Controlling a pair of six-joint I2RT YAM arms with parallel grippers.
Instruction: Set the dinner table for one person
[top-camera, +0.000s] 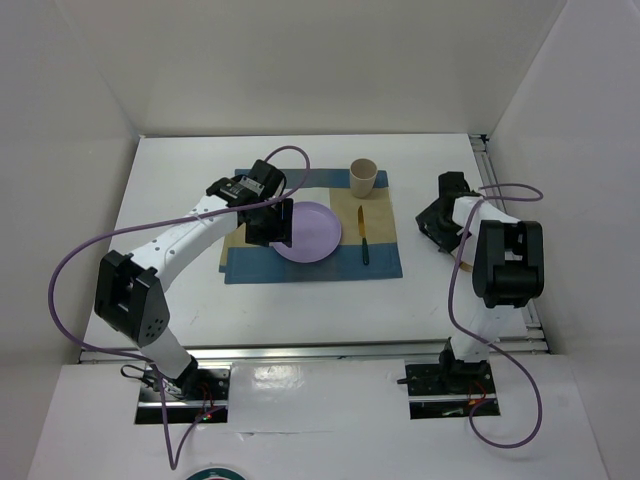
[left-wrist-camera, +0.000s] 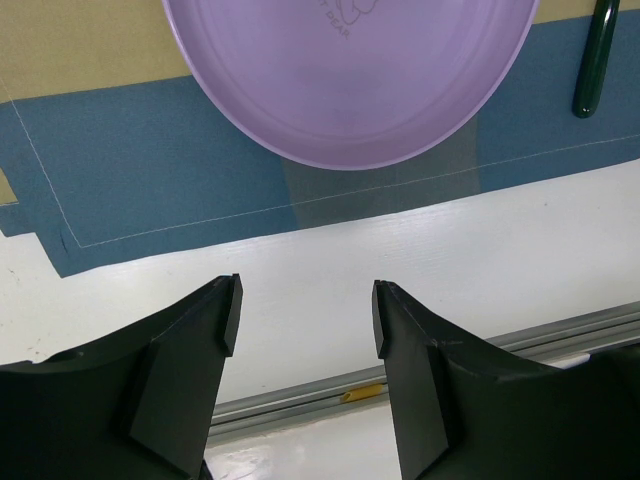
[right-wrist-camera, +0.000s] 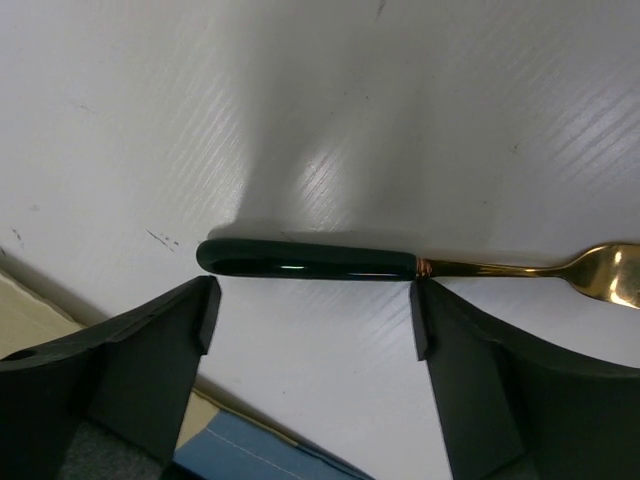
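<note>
A lilac plate (top-camera: 308, 232) lies on a blue-and-tan checked placemat (top-camera: 250, 262) on the white dinner table (top-camera: 180, 190). A tan cup (top-camera: 362, 177) stands at the mat's far right, and a knife (top-camera: 363, 238) with a dark handle lies right of the plate. My left gripper (top-camera: 268, 224) is open and empty just left of the plate, which fills the top of the left wrist view (left-wrist-camera: 350, 80). My right gripper (right-wrist-camera: 312, 320) is open above a fork (right-wrist-camera: 310, 260) with a dark green handle and gold head, lying on the bare table right of the mat.
Metal rails run along the table's right edge (top-camera: 485, 160) and near edge (left-wrist-camera: 500, 345). White walls enclose the back and sides. The knife's handle (left-wrist-camera: 595, 60) shows at the top right of the left wrist view. A corner of the placemat (right-wrist-camera: 240, 450) shows at the bottom left of the right wrist view.
</note>
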